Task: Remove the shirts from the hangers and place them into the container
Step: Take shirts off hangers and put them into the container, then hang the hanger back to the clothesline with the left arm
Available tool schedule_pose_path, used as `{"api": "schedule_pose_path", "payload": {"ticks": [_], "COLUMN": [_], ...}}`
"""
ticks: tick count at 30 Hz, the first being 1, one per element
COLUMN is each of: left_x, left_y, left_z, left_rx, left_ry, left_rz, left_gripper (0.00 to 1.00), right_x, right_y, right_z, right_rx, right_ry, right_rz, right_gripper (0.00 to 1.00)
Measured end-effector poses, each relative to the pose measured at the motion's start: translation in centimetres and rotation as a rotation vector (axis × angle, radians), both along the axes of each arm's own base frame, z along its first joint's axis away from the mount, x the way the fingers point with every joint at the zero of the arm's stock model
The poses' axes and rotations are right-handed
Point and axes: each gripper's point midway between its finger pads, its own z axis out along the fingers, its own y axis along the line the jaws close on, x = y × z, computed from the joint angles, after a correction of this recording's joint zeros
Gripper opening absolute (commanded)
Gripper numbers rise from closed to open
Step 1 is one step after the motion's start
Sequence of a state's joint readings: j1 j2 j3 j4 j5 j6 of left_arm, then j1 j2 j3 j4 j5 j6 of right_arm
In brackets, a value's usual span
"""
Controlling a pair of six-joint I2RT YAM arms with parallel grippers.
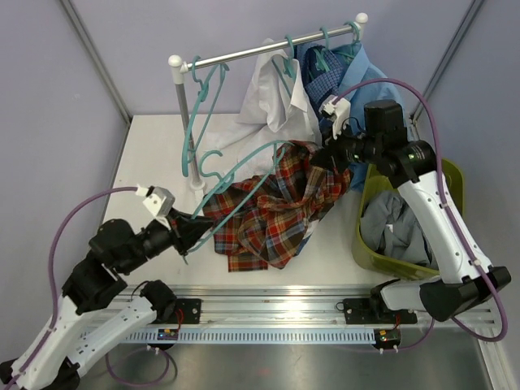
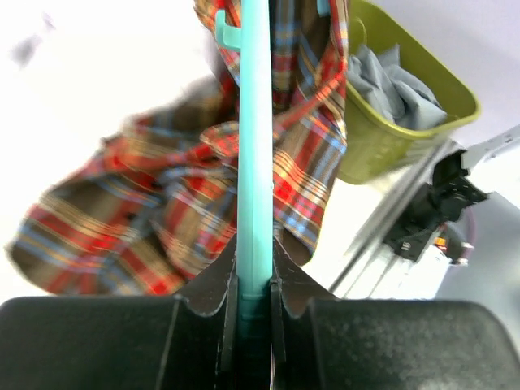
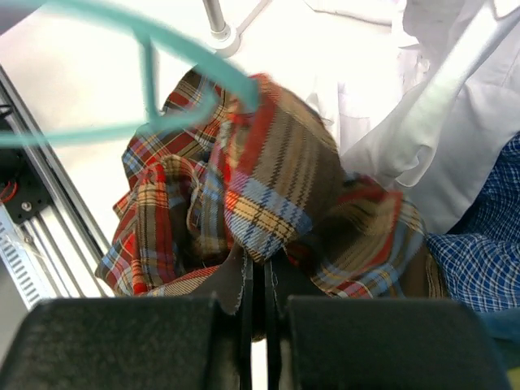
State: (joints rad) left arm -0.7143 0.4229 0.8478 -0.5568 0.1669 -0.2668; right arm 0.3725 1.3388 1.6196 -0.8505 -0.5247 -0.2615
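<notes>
My left hand (image 1: 185, 233) is clamped on one end of a teal hanger (image 1: 231, 180), whose other end runs into the red-orange plaid shirt (image 1: 268, 215). My right hand (image 1: 323, 158) is pinched shut on a fold of that shirt at its far side, while the rest lies heaped on the surface (image 1: 146, 154). The grey shirt (image 1: 394, 223) lies inside the olive laundry basket (image 1: 361, 244) on my right, and the white shirt (image 1: 272, 101) hangs on the rail (image 1: 260, 53) behind
</notes>
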Motion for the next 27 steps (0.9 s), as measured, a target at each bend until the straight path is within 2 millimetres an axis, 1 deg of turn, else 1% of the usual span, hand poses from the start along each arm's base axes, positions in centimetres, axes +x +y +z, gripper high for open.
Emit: {"api": "schedule_pose_path", "payload": {"ticks": [2,4,6,9,11,12,13,15,17,19,20,21,22,23,25,27], "left_x": [-0.5,-0.6,-0.5,-0.3,0.1,0.3,0.5,1.0,1.5,1.9,2.0,2.3,2.5,2.8,3.5,4.4], "left_y": [1.2,2.3,2.9,3.4,3.6,3.7,3.7,3.7,3.6,3.4,3.4,3.3,3.2,3.1,2.7,2.3], "left_z": [1.4,2.1,2.1,1.0,0.4,0.1,-0.2,-0.6,-1.0,-1.2,-1.3,-1.4,-1.4,-1.5,-1.2,-0.6], "left_rx": [0.015,0.033,0.049,0.086,0.108,0.119,0.131,0.147,0.159,0.169,0.172,0.175,0.180,0.187,0.202,0.213], "left_ry": [-0.049,-0.073,-0.074,-0.042,-0.020,-0.007,0.009,0.031,0.049,0.061,0.065,0.069,0.072,0.077,0.082,0.077], "left_rz": [0.021,0.056,0.081,0.107,0.128,0.138,0.152,0.169,0.184,0.195,0.198,0.203,0.208,0.213,0.222,0.232], "left_gripper": [0.00,0.00,0.00,0.00,0.00,0.00,0.00,0.00,0.00,0.00,0.00,0.00,0.00,0.00,0.00,0.00], "right_x": [-0.6,-1.4,-2.2,-3.2,-3.5,-3.7,-4.2,-5.4,-7.1,-8.5,-8.7,-8.8,-8.7,-8.5,-8.4,-8.3], "right_y": [-0.1,-0.1,0.0,0.0,0.2,0.2,0.7,1.5,2.4,3.0,2.9,2.8,2.6,2.5,2.1,1.9], "right_z": [-0.2,-1.6,-4.2,-9.1,-12.2,-13.4,-15.1,-17.5,-19.8,-21.1,-21.5,-21.6,-21.6,-21.5,-21.0,-20.0], "right_rx": [-0.012,-0.037,-0.068,-0.118,-0.152,-0.168,-0.188,-0.233,-0.291,-0.328,-0.342,-0.352,-0.358,-0.364,-0.370,-0.360], "right_ry": [-0.025,-0.027,-0.005,0.090,0.163,0.188,0.232,0.280,0.316,0.338,0.344,0.345,0.337,0.322,0.290,0.245], "right_rz": [0.035,0.100,0.178,0.257,0.293,0.303,0.331,0.377,0.436,0.489,0.496,0.496,0.497,0.499,0.504,0.508], "right_gripper": [0.00,0.00,0.00,0.00,0.01,0.02,0.07,0.12,0.22,0.34,0.52,0.64,0.73,0.88,0.99,0.99]}}
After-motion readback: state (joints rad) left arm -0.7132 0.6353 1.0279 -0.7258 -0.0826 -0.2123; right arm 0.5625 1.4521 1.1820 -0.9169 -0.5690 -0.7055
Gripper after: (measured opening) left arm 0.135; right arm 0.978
